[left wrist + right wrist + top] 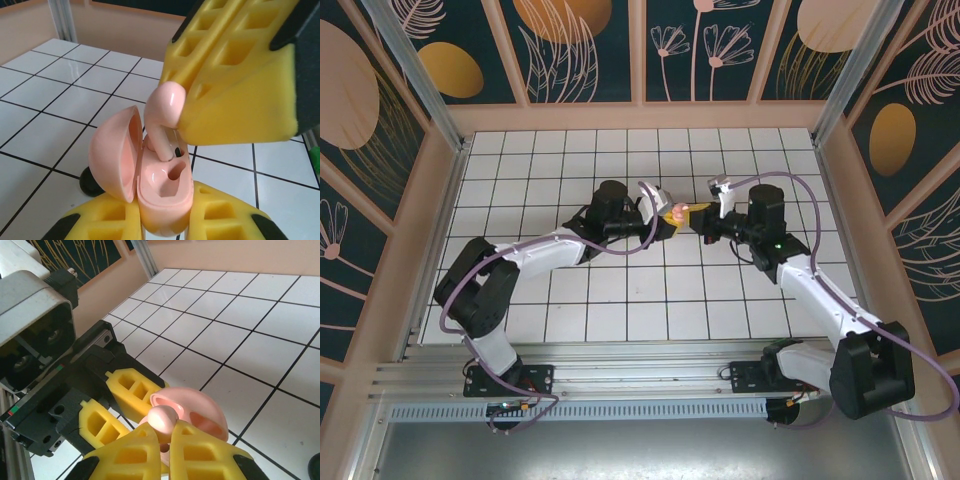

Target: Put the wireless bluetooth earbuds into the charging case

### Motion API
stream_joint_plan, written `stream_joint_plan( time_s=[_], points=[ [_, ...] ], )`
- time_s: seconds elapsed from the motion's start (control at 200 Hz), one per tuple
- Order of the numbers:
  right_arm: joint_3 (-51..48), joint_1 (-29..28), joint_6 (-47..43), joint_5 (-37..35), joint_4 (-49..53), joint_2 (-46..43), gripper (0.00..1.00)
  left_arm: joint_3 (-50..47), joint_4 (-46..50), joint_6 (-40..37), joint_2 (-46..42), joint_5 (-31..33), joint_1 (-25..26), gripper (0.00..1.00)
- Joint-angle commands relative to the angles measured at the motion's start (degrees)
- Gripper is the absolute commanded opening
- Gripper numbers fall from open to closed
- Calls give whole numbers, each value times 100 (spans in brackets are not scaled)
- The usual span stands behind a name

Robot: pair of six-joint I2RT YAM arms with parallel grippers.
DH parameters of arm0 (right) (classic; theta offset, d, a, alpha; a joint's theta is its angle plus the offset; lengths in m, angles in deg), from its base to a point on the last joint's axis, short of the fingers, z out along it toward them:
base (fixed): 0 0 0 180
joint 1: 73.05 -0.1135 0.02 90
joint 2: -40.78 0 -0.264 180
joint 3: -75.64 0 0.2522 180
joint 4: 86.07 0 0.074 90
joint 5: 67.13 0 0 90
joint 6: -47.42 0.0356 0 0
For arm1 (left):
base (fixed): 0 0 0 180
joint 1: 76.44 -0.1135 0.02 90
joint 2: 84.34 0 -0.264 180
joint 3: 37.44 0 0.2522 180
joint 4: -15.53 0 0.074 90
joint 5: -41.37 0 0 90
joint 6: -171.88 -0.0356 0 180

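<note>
My left gripper [162, 222] is shut on the base of an open pale pink charging case [162, 195], with the lid [115, 155] swung to the left. My right gripper [170, 442] is shut on a pale pink earbud [162, 419] by its bulb. The earbud [162, 117] stands stem-down, its stem tip touching the far socket of the case, while the near socket is bare. The right gripper's yellow fingers [235, 75] hang over the case from the upper right. From above, both grippers meet over mid-table at the pink case [682, 210].
A black round thing [90, 184] lies on the white tiles just behind and left of the case, and its dark edge [315, 469] shows at the lower right of the right wrist view. Wooden walls [640, 115] ring the tiled floor [620, 300].
</note>
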Motion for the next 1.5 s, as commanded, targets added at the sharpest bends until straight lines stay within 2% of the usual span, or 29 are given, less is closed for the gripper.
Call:
stream_joint_plan(
  time_s=[0.0,0.525,0.866,1.276,1.496],
  points=[
    [262,33,-445,122,494,79,9,138,-10,-176,-261,-207,32,5],
    [395,33,-899,281,1066,60,9,141,-101,-140,-259,-316,39,5],
    [204,34,-894,642,975,-98,9,16,-554,103,-268,-360,25,5],
    [253,42,-1000,479,1147,-97,10,-28,-526,-17,-329,-375,38,5],
    [283,46,-930,297,1074,-158,22,-2,-445,-79,-334,-425,33,5]
  ],
)
